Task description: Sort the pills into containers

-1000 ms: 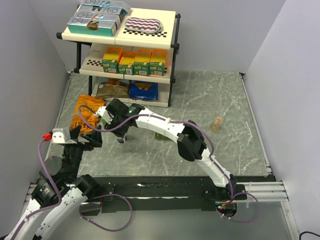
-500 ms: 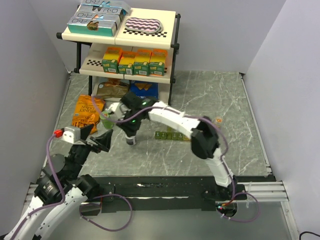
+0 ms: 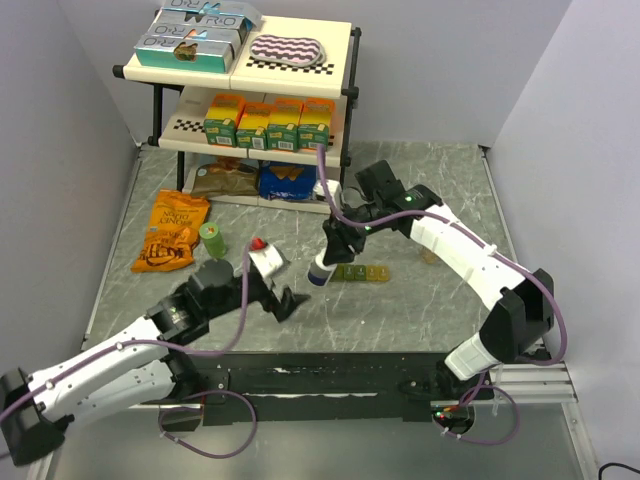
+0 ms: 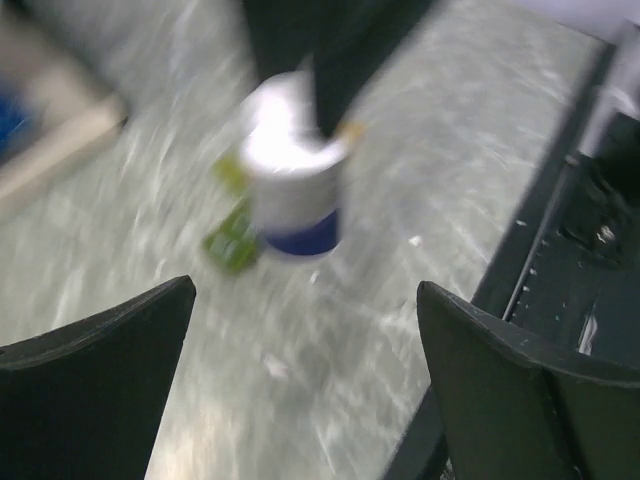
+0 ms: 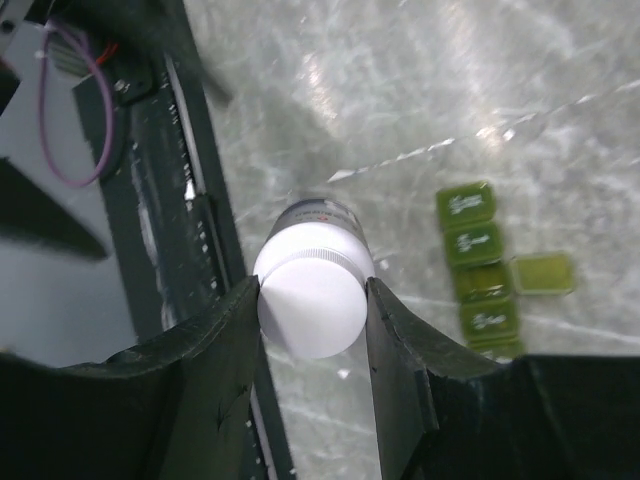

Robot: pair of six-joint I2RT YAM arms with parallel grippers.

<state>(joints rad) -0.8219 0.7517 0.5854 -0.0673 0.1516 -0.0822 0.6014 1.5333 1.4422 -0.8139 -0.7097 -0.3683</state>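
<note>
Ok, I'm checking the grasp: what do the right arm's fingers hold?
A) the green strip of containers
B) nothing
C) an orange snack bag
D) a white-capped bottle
D: in the right wrist view the right fingers press on both sides of the white-capped bottle, and the green containers lie apart from it.

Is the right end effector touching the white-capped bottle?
Touching. In the right wrist view, the right end effector clamps the white-capped bottle at its cap, with no gap on either side.
</note>
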